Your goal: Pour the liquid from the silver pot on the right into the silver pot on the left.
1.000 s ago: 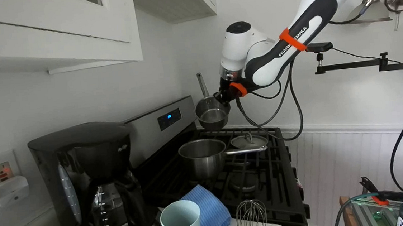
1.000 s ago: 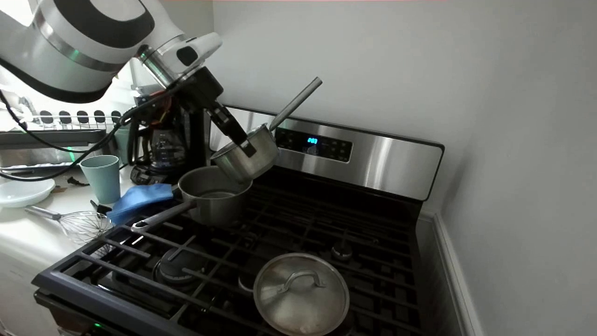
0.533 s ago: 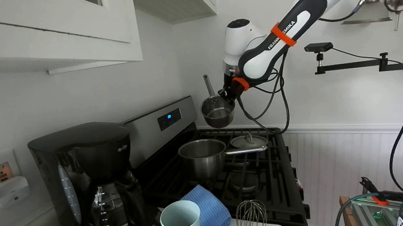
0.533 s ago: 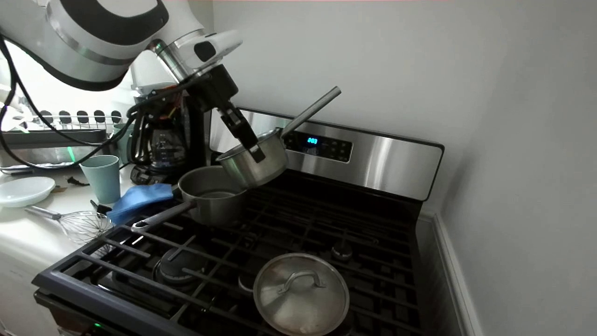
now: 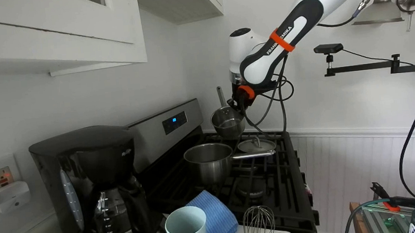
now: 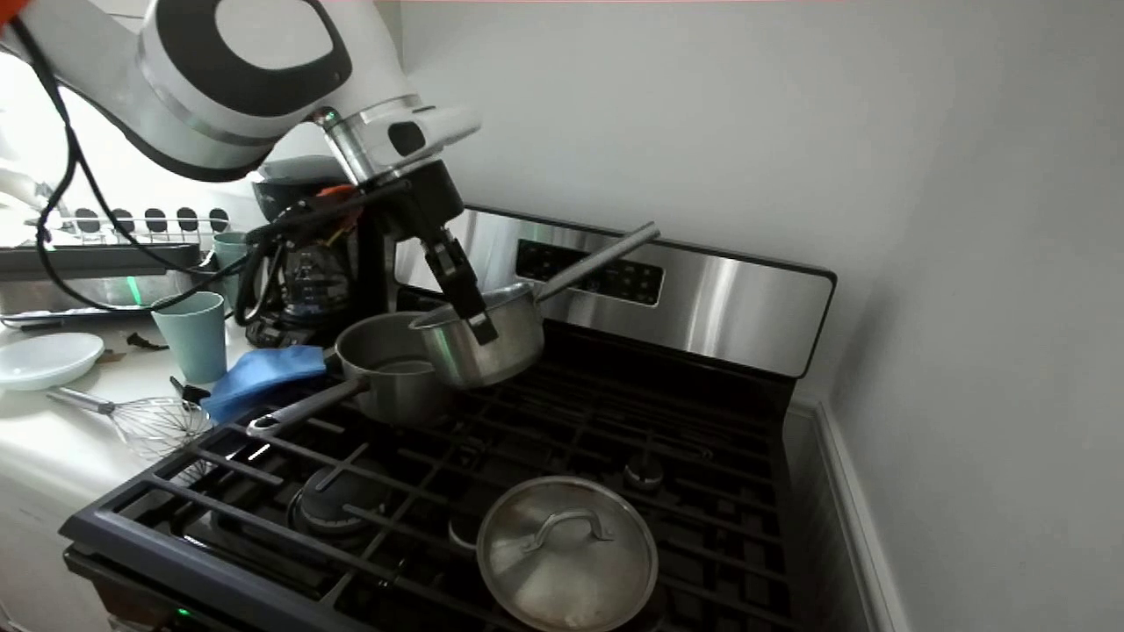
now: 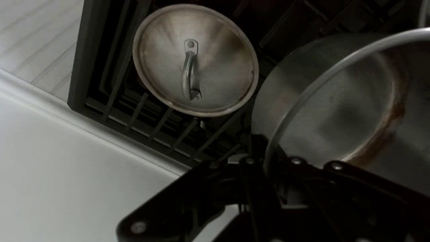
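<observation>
My gripper (image 6: 481, 326) is shut on the rim of the smaller silver pot (image 6: 505, 347), one finger outside its wall. This pot hangs above the stove, tilted, with its handle raised towards the back panel. It also shows in an exterior view (image 5: 226, 124) and in the wrist view (image 7: 339, 107), where its inside has a brown stain; I cannot make out liquid. The larger silver pot (image 6: 404, 395) stands upright on the grates, its handle towards the stove front; it also shows in an exterior view (image 5: 209, 168). The held pot's lower lip is beside and slightly over its rim.
A silver lid (image 6: 566, 562) lies on the grates and shows in the wrist view (image 7: 208, 70). A coffee maker (image 5: 93, 170), blue cup (image 5: 185, 225), blue cloth (image 5: 215, 216) and whisk (image 5: 258, 223) stand beside the stove. The stove's back panel (image 6: 738, 307) rises behind the pots.
The held pot has moved away from the larger pot, towards the lid side, then come down. Its handle has dropped, so it is tilted less. The larger pot and lid have not moved.
</observation>
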Controlling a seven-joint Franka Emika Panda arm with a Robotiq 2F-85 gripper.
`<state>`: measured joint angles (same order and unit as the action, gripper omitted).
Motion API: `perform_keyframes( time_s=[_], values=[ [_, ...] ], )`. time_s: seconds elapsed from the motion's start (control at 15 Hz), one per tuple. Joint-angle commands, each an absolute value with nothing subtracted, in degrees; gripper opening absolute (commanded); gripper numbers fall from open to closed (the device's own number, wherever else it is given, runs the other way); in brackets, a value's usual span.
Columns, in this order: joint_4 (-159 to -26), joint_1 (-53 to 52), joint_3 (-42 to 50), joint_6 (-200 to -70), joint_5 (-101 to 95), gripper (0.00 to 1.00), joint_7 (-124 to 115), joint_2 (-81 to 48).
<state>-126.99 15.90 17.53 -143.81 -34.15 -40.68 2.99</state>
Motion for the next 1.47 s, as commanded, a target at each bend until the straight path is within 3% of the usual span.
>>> perform_keyframes(
  time_s=[0.0,1.4],
  values=[
    [-117.52,16.87,17.61,-138.34,-22.63,0.02,-39.52,-4.31],
    [-80.34,26.93,19.33,-128.65,10.13,0.02,-36.22,-36.7]
  ],
)
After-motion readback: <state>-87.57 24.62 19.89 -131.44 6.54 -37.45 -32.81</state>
